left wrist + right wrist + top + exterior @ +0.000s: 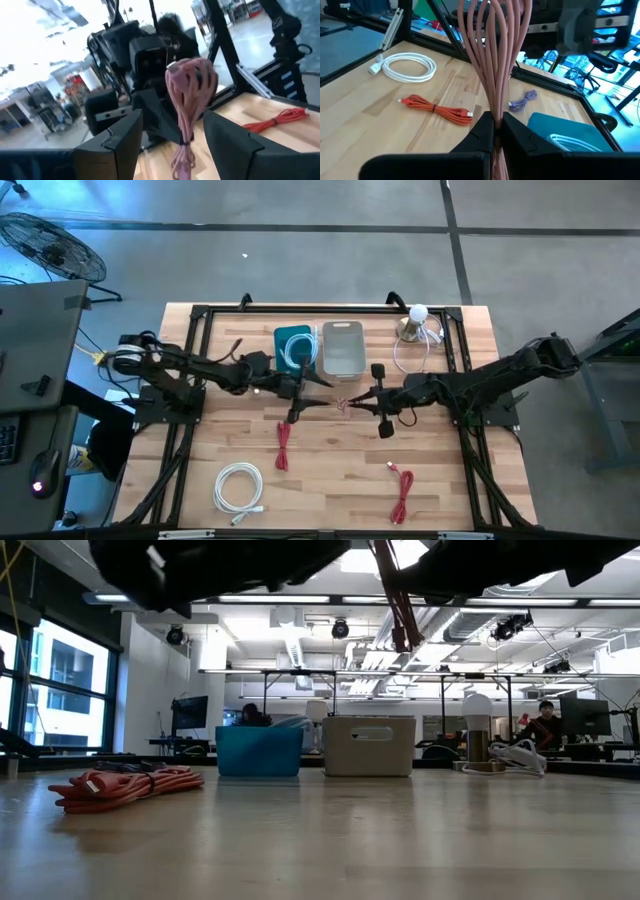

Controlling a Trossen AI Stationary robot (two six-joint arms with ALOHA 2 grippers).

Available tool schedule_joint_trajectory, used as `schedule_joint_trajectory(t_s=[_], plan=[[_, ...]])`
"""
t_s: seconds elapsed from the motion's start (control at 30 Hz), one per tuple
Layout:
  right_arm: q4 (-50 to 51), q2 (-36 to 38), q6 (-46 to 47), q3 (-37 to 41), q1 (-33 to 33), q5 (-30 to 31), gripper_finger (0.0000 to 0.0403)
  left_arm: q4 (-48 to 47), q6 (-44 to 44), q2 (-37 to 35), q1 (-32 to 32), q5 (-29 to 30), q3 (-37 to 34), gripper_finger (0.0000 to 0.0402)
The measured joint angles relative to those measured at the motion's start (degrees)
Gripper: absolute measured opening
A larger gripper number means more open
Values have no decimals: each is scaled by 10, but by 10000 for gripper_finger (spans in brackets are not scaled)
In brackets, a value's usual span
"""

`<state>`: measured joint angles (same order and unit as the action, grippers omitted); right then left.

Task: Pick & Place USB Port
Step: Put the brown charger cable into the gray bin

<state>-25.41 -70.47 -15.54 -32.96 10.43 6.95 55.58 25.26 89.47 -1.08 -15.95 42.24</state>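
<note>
Right end effector (495, 132) clamped low on a pink coiled cable (492, 55), held in the air over mid-table (330, 480), between the 2 arms. Left end effector (170, 135) spread wide just beside the coil's far end, gripping nothing. Likely mid-handover, or about to carry toward the teal bin (293, 348) or grey bin (342, 348). Risked slipping: narrow pinch, loose loops. Could have snagged on the left fingers (122, 145) or spilled over a bin rim.

Wooden table (440, 480) carries a grey bin (343, 348). Teal bin (293, 346) stands just off its left side; lamp (415, 323) sits right. Two red cables (283, 445) (402, 493) and a white cable (238, 486) lie nearer the front edge.
</note>
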Motion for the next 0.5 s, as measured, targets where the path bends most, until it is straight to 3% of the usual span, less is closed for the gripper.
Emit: schedule_joint_trajectory(t_s=[0.13, 0.37, 0.5], plan=[[1, -5, -2, 0, -1, -2, 10, -53, 0, 28, 0, -15, 45, 204], [8, -6, -2, 0, -1, -3, 9, -53, -1, 54, 0, -75, 84, 204], [14, -6, 0, 0, -4, -4, 9, -52, -1, 54, 0, -80, 89, 204]])
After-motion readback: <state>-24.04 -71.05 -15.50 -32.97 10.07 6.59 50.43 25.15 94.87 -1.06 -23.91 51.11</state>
